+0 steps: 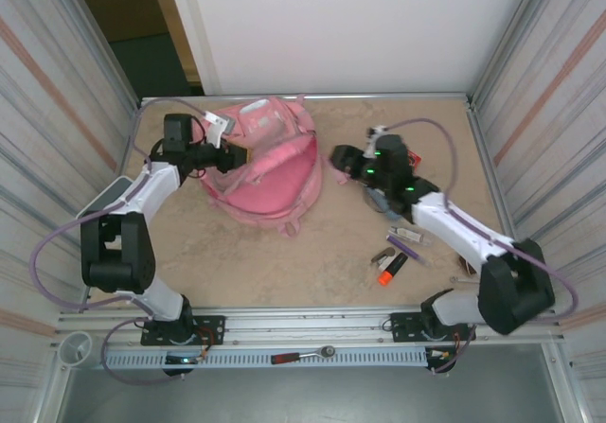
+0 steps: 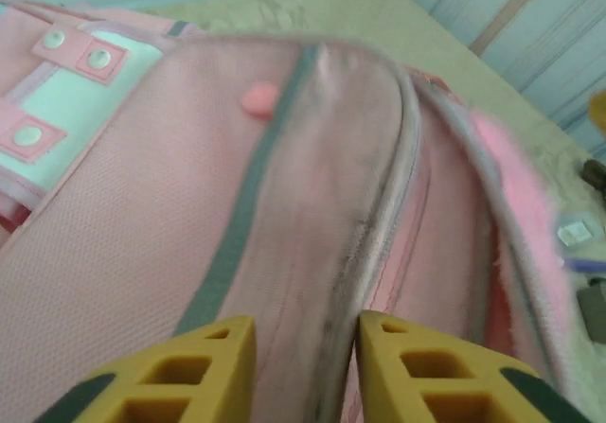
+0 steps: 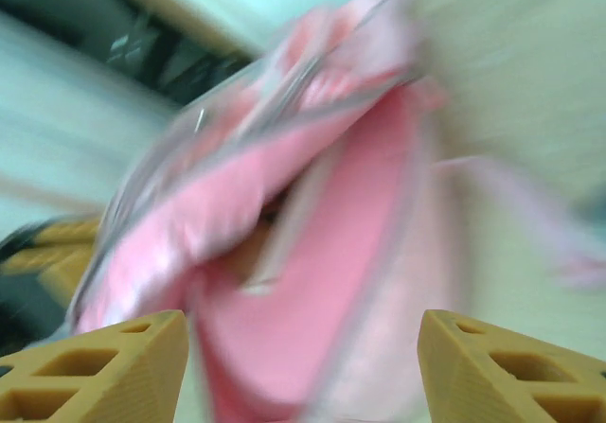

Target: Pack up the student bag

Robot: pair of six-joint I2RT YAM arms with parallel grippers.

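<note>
Packing judged early or midway.
- Student bag (image 1: 270, 172) is seen lying at far left-centre of table (image 1: 265, 272), mouth turned toward right arm.
- Bag mouth is seen gaping in right wrist view, but blurred; contents cannot be told.
- Orange-capped marker (image 1: 390, 272) and small items (image 1: 407, 238) are seen loose beside right arm, not yet packed.
- Left gripper (image 2: 305, 324): jaws partly parted, zip edge between them, no firm pinch visible.
- Right gripper (image 3: 303, 324): jaws spread wide, nothing held, aimed at bag mouth.
</note>
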